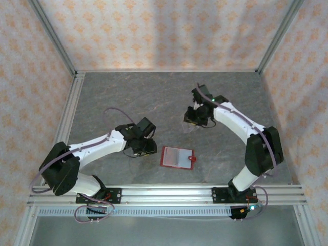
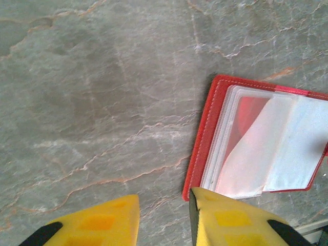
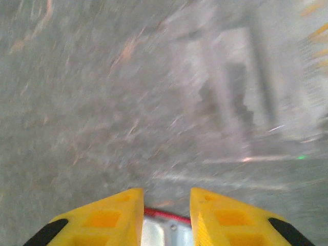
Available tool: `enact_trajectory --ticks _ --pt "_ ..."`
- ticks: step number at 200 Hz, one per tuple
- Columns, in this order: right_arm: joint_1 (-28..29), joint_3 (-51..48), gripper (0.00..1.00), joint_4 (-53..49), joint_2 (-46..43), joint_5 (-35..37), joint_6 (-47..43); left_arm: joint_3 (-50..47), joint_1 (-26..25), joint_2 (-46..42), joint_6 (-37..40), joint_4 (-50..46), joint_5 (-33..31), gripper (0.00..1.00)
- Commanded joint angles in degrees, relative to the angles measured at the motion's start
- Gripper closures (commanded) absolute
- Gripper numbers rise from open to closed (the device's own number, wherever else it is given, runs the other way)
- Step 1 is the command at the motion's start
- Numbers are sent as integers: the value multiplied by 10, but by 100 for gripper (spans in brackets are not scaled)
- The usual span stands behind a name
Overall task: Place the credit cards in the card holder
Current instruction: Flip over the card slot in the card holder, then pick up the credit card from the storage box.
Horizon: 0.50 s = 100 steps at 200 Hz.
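The left gripper [image 2: 164,197] is open. Its two yellow fingers [image 2: 102,220] stand apart with bare grey stone table [image 2: 102,102] showing in the gap and nothing between them. In the left wrist view the wallet [image 2: 261,143] lies just ahead and to the right of the gripper, its near corner right beside the tip of the right-hand finger. It lies open and flat, a red border around pale sleeves [image 2: 287,138], with one sleeve leaf lying slantwise so that red shows behind it.

From above, the left gripper [image 1: 147,149] sits just beside the wallet's [image 1: 177,157] left edge, low over the table [image 1: 128,97]. The round red snap tab [image 1: 193,159] sticks out from the wallet's far side, away from this gripper.

The right gripper [image 3: 165,192] also shows a gap between its yellow fingers. Low in that gap sits a thin pale card [image 3: 164,228] with a red edge. The view is badly blurred, so I cannot tell whether the fingers pinch it. From above, the right gripper [image 1: 193,122] hangs well apart from the wallet, further back on the table and slightly to the right.
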Motion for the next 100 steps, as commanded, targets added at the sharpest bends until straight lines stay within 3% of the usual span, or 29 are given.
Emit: enact_trajectory --ticks 1,44,100 --pt "-41 43 68 -62 9 77 -28 24 -5 18 13 11 8 66" --pt "-109 105 61 -72 76 82 -60 49 -19 45 14 18 9 62" --pt "-120 124 62 -79 137 16 -101 41 -24 57 6 32 8 62"
